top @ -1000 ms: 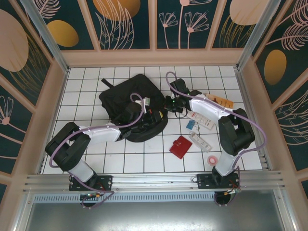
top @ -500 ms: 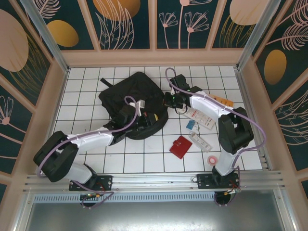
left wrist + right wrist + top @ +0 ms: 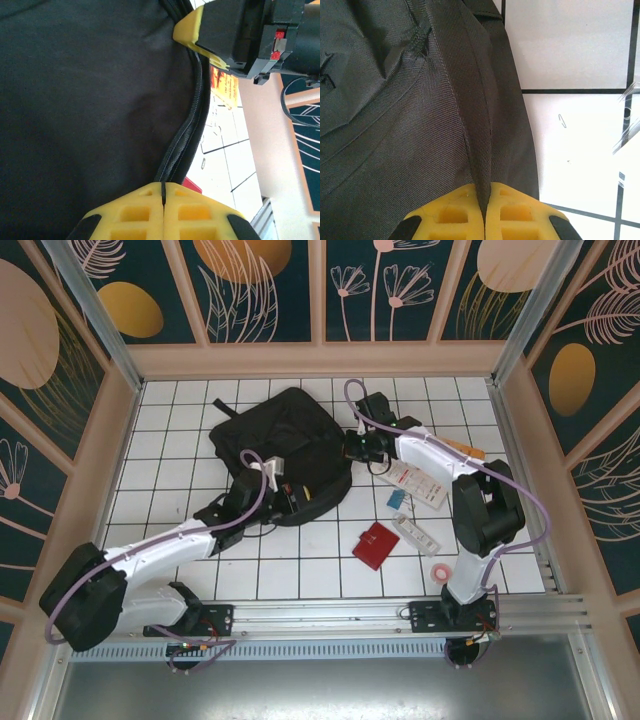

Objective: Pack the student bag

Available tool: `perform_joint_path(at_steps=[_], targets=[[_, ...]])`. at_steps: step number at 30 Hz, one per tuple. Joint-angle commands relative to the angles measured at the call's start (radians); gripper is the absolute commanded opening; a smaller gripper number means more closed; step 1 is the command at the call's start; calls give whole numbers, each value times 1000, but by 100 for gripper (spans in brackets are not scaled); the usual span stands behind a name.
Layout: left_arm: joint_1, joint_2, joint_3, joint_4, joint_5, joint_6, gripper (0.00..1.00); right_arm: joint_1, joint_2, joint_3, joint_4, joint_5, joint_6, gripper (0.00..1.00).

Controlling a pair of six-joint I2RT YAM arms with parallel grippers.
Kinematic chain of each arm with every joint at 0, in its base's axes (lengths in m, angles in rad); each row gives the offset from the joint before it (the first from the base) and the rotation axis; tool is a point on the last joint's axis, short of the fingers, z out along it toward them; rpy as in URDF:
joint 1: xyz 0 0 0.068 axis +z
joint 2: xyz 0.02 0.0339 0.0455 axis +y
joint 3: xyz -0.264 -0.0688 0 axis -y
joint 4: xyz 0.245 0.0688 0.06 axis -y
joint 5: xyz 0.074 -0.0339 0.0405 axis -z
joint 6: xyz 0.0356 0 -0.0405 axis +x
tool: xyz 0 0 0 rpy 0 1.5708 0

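While outstretched, left gripper (image 3: pixel 162 192) seemingly pinches student bag (image 3: pixel 75 100).

"What carries the things here?"

"A white table (image 3: pixel 170 420), ruled in squares by black lines."

"And what lies on it?"

"The black student bag (image 3: pixel 265 430) lies toward the far edge, a little left of the middle. On the right half are a white packet (image 3: pixel 420 486), a small blue piece (image 3: pixel 397 498), a long white box (image 3: pixel 415 534) and a flat red case (image 3: pixel 376 545). A pink ring (image 3: pixel 440 572) is near the near right corner, and an orange thing (image 3: pixel 467 451) by the right edge."
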Motion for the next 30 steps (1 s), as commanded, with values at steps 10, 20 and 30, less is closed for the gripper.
perform_joint_path(at_steps=[10,20,30], targets=[[45,-156,-56,-197,-86,51,0,-49,72,116,-22,74,-76,0],[45,-106,-68,-34,-37,24,0,22,-96,30,-16,87,97,68],[45,-62,-61,43,3,-5,0,156,-273,-263,135,22,429,52]])
